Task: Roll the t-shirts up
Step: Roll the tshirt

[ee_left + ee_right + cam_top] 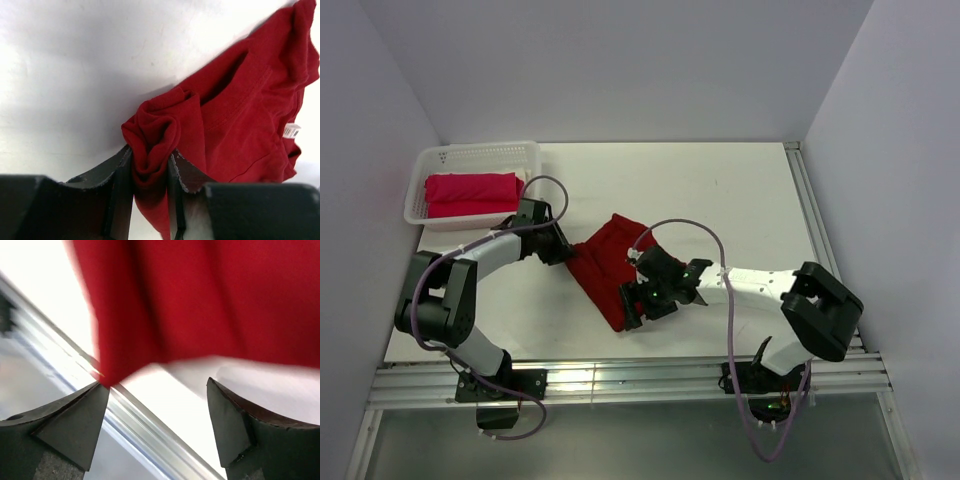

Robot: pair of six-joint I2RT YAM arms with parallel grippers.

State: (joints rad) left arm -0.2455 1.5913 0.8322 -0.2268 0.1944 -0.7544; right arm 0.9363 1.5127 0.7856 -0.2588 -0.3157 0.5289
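Left end effector (150,154) pinches a bunched fold of the crumpled crimson t-shirt (240,110). Right end effector (156,385) stands spread beside it.

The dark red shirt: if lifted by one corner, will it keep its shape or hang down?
Probably it hangs: the shirt bunches into soft folds where the left gripper pinches it, so it seems floppy. It looks thin, so likely light for its size. Pushed, it would probably wrinkle rather than slide whole.
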